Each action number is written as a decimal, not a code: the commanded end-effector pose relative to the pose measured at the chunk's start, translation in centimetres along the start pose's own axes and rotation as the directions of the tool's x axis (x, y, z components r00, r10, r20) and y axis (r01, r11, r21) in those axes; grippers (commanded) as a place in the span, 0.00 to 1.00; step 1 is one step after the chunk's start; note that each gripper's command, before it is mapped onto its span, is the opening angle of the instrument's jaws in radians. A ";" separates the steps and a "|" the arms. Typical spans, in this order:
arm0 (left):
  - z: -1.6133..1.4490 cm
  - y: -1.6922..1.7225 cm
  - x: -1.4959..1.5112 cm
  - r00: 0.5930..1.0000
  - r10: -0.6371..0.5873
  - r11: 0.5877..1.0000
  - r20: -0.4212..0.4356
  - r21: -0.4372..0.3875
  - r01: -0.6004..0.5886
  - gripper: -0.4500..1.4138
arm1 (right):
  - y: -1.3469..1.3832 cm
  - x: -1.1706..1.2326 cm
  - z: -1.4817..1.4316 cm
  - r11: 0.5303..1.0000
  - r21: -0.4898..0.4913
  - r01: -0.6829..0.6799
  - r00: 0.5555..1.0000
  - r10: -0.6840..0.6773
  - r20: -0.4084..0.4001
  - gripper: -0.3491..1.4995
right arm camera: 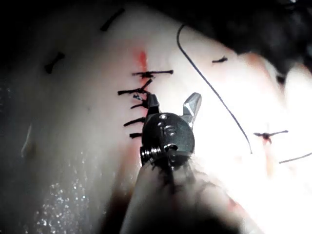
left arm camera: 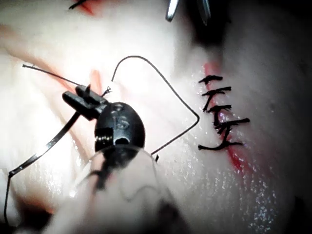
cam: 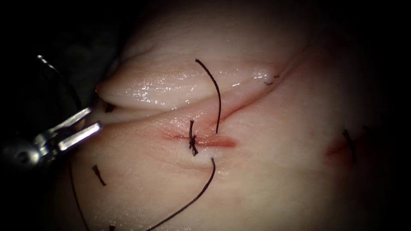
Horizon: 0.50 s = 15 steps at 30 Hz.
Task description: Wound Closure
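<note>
My left tool [cam: 95, 118] sits at the far left edge of the tissue [cam: 265, 171], left of the cut [cam: 216, 142]. Its jaws appear shut on the curved needle [cam: 64, 79] near mid-curve, and the needle is out of the tissue. In the left wrist view the needle [left arm camera: 46, 74] arcs across the left tool [left arm camera: 74, 92]. The thread [cam: 217, 96] has a free tail above the cut. It enters at the far edge, emerges at the near edge and trails to the lower left. One knotted stitch [cam: 192, 143] crosses the cut. My right tool [right arm camera: 174, 100] is open and holds nothing.
A glossy fold of tissue [cam: 162, 85] rises behind the cut. Cut thread ends [cam: 99, 175] lie at lower left. Another stitch [cam: 349, 145] crosses a red mark at the right. My right tool [left arm camera: 187, 13] hovers by a second cut with several stitches [right arm camera: 141, 105].
</note>
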 end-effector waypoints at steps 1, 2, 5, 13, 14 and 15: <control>0.07 0.01 -0.11 1.000 0.006 1.000 0.009 0.002 -0.006 0.00 | 0.03 -0.14 0.03 1.000 -0.007 -0.001 1.000 0.001 0.004 0.96; 0.09 -0.05 -0.17 1.000 0.019 1.000 0.023 0.011 -0.019 0.00 | 0.04 -0.17 0.02 1.000 -0.011 0.004 1.000 -0.004 0.005 0.96; 0.12 -0.19 -0.33 0.997 0.057 0.998 0.059 0.033 -0.059 0.00 | 0.06 -0.22 0.00 1.000 -0.027 0.009 1.000 -0.009 0.010 0.96; 0.19 -0.27 -0.56 0.994 0.072 0.995 0.084 0.058 -0.077 0.00 | 0.40 -0.63 0.27 0.985 -0.148 0.083 0.993 -0.069 0.097 0.93; 0.20 -0.26 -0.55 0.994 0.072 0.995 0.085 0.059 -0.077 0.00 | 0.43 -0.67 0.32 0.984 -0.155 0.084 0.992 -0.068 0.104 0.93; 0.21 -0.25 -0.54 0.994 0.071 0.995 0.081 0.057 -0.076 0.00 | 0.47 -0.75 0.42 0.982 -0.169 0.086 0.991 -0.067 0.113 0.93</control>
